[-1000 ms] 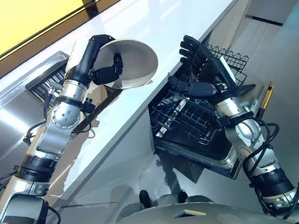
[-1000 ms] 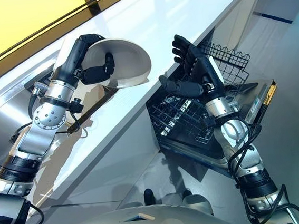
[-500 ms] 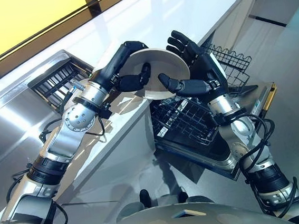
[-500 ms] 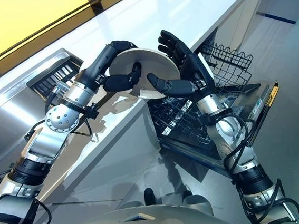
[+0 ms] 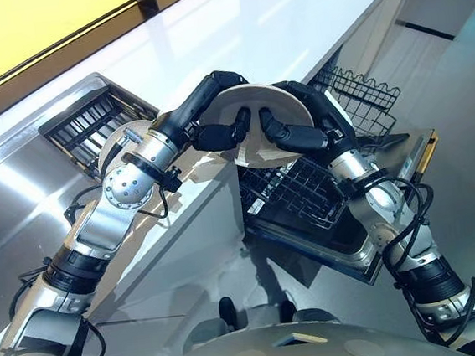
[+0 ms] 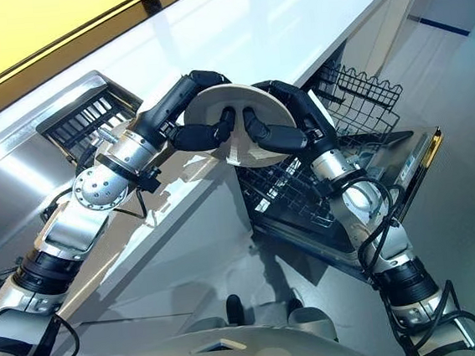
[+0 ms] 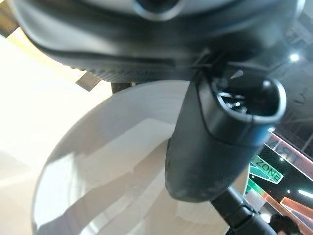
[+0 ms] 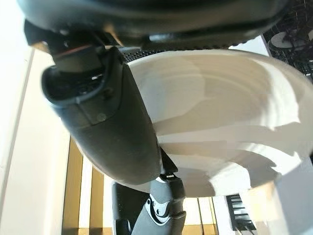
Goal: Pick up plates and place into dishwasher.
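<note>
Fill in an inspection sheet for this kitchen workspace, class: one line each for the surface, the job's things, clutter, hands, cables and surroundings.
Surface: white countertop, bare where visible.
Job's things: one pale plate held in the air at the counter's edge, above the dishwasher's lower rack; the dishwasher door is open and the wire rack is pulled out.
Clutter: nothing seen.
Hands: left hand grips the plate, fingers over its rim, thumb on its face; right hand grips it from the other side in the same way.
Cables: nothing seen apart from the robot's own.
Surroundings: steel sink with a dark drying rack at the left; grey floor.
</note>
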Controlling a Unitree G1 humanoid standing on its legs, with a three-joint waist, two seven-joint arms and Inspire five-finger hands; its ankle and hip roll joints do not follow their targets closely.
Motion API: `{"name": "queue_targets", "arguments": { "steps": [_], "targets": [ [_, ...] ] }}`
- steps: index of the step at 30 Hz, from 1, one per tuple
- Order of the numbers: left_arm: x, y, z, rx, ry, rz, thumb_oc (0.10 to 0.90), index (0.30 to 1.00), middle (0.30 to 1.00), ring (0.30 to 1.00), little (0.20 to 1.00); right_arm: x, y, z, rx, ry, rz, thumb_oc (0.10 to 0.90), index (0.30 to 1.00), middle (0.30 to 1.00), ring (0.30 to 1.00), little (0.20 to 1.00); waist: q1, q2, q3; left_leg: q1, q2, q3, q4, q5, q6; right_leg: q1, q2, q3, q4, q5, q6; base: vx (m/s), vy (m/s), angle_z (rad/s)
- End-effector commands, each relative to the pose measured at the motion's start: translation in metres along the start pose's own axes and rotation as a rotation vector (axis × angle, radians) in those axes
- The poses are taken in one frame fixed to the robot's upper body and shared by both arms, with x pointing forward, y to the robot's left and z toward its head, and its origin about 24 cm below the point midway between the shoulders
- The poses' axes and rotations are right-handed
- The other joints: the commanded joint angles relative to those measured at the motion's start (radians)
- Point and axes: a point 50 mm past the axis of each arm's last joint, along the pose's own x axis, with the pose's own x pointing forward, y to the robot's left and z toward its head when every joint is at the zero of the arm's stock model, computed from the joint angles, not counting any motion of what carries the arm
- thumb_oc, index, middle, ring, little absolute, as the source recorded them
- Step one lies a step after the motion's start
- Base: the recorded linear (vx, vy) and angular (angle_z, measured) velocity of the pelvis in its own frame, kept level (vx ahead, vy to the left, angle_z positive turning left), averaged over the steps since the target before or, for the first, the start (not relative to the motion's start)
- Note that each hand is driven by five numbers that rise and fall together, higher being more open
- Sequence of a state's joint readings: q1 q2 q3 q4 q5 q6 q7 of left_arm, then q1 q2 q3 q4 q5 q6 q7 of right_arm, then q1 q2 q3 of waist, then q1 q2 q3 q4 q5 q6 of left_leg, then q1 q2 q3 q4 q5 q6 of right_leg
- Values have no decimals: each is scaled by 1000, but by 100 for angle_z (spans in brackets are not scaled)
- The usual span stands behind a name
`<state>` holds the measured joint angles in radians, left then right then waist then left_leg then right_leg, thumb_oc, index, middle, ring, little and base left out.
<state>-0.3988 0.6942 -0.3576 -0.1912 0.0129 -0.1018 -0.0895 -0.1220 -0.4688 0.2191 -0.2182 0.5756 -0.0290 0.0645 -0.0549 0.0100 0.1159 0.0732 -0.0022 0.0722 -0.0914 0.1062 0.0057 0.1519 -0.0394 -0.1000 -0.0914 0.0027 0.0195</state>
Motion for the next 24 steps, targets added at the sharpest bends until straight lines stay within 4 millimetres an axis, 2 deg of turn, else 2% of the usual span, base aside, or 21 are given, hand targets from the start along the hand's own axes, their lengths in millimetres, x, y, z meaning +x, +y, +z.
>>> {"name": "queue_targets", "arguments": {
  "steps": [1, 8, 9, 10, 13, 16, 18, 20, 24],
  "targets": [
    [8, 50, 74, 199, -426, 271, 100, 300, 300, 300, 200, 11, 8, 37, -72, -158, 60, 100, 300, 300, 300, 200, 9, -20, -79, 30, -21, 17, 4, -88, -3, -23, 4, -23, 20, 24, 54, 0, 0, 0],
    [-1, 69, 75, 267, -413, 379, 100, 300, 300, 300, 200, 2, -4, 26, -102, -99, 4, 100, 300, 300, 300, 200, 9, -17, -84, 31, -20, 12, 4, -87, -7, -21, 1, -29, 18, 24, 55, 5, 0, 0],
    [-1, 71, 72, 259, -385, 387, 251, 429, 429, 429, 351, 2, -5, 27, -99, -105, -3, 100, 300, 300, 300, 200, 9, -17, -84, 32, -20, 12, 4, -87, -8, -21, 1, -28, 17, 24, 55, 0, 0, 0],
    [-1, 72, 67, 239, -347, 383, 800, 900, 900, 900, 900, 3, -5, 27, -99, -114, -9, 100, 300, 300, 300, 200, 10, -15, -83, 32, -20, 11, 4, -87, -8, -21, 2, -28, 17, 24, 55, 0, 0, 0],
    [-3, 70, 51, 146, -260, 358, 800, 900, 900, 900, 900, 2, -8, 32, -109, -162, -57, 100, 300, 300, 300, 200, 13, -11, -79, 35, -20, 9, 4, -87, -7, -18, 2, -28, 16, 25, 55, 0, 0, 0],
    [-9, 71, 37, 119, -182, 383, 800, 900, 900, 900, 900, 0, -16, 47, -160, -283, -190, 100, 300, 300, 300, 200, 18, -6, -78, 37, -20, 6, 4, -87, -7, -15, 3, -27, 14, 25, 56, 0, 0, 0],
    [-20, 77, 23, 155, -109, 429, 800, 900, 900, 900, 900, -6, -26, 65, -299, -421, -336, 100, 300, 300, 300, 200, 23, -1, -78, 33, -19, 8, 4, -80, -6, -22, 4, -24, 16, 32, 55, 0, 0, 0],
    [-26, 81, 16, 177, -73, 450, 800, 900, 900, 900, 900, -9, -31, 73, -363, -470, -401, 100, 300, 300, 300, 200, 26, 2, -81, 37, -19, 6, 4, -89, -6, -17, 4, -22, 13, 25, 56, 26, 9, 0],
    [-53, 104, -5, 272, 70, 529, 800, 900, 900, 900, 900, -24, -57, 89, -614, -557, -616, 100, 300, 300, 300, 200, 36, 8, -85, 38, -19, 4, 4, -90, -5, -16, 5, -19, 14, 23, 56, 14, 6, -2]
  ]
}}
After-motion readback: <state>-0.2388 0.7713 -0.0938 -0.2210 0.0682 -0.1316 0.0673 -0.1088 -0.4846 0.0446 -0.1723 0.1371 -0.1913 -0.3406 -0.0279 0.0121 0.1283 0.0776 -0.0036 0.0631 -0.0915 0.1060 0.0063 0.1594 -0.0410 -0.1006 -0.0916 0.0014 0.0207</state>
